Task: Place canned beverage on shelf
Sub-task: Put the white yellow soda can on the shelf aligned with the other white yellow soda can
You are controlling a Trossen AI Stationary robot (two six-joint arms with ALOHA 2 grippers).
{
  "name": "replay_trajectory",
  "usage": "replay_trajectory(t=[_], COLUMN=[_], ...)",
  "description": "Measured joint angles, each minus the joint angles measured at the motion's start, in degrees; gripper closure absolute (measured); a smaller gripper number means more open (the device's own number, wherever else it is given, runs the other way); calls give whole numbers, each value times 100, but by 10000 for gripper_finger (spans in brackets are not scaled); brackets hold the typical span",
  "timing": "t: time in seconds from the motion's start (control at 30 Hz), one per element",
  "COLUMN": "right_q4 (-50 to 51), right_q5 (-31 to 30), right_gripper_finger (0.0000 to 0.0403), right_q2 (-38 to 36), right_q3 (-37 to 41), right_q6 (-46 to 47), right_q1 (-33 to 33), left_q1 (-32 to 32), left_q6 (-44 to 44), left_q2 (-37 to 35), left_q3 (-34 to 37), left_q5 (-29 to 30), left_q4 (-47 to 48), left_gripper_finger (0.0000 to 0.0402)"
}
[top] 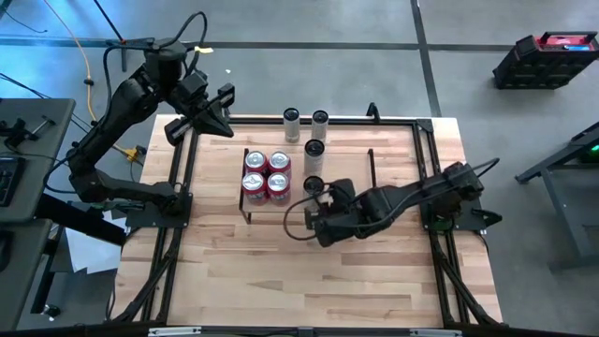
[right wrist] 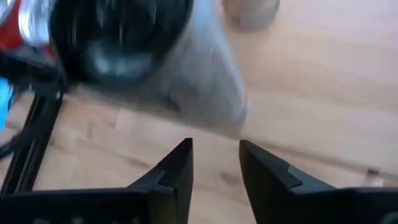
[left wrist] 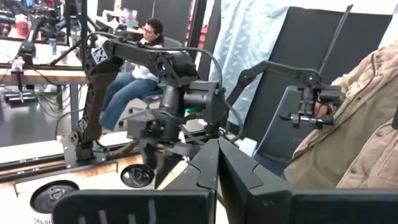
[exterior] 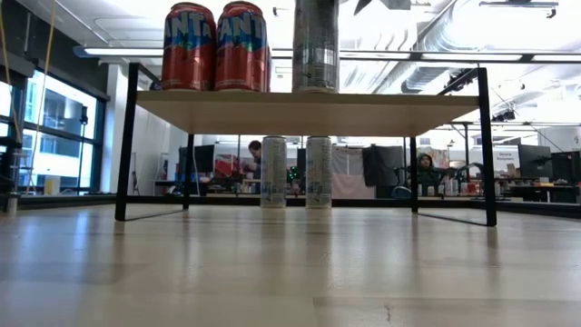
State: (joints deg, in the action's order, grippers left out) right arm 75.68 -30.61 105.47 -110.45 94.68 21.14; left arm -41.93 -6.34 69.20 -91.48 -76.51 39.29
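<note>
The slim silver can stands on the shelf mid-counter beside four red cans, the right gripper just beside it with fingers closing and empty, so placing looks done; next, retreat without toppling it.

red cans: "ANT" letters, partly cut off | other cans: "ELSI" letters, partly cut off

Four cans plus slim can on shelf; two slim cans behind it.
</note>
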Motion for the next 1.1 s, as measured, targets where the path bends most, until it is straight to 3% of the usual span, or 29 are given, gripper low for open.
replay_trajectory(t=[0.23, 0.43, 0.53, 0.67, 0.77, 0.87, 1.1], right_q4=[133, 852, 950, 681, -31, -868, -802], right_q5=[-188, -592, -383, 528, 681, 597, 87], right_gripper_finger=[320, 327, 328, 328, 328, 328, 328], right_q2=[0, 0, 0, 16, 71, 72, 50], right_q3=[0, 0, 0, 2, 167, 403, 744], right_q6=[-243, -169, -277, -444, -270, -202, 266], right_q1=[-279, -519, -560, -363, -178, -146, -298], left_q1=[0, 0, 0, 0, 9, 9, 9], left_q6=[12, -115, -215, -247, -358, -504, -593], left_q2=[-1, -69, -157, -314, -422, -498, -576], left_q3=[0, 0, 0, 0, 0, 0, 0], left_q5=[0, 15, 32, 34, 35, 37, 39], left_q4=[166, 387, 510, 560, 650, 776, 813], left_gripper_finger=[401, 401, 401, 401, 401, 401, 401])
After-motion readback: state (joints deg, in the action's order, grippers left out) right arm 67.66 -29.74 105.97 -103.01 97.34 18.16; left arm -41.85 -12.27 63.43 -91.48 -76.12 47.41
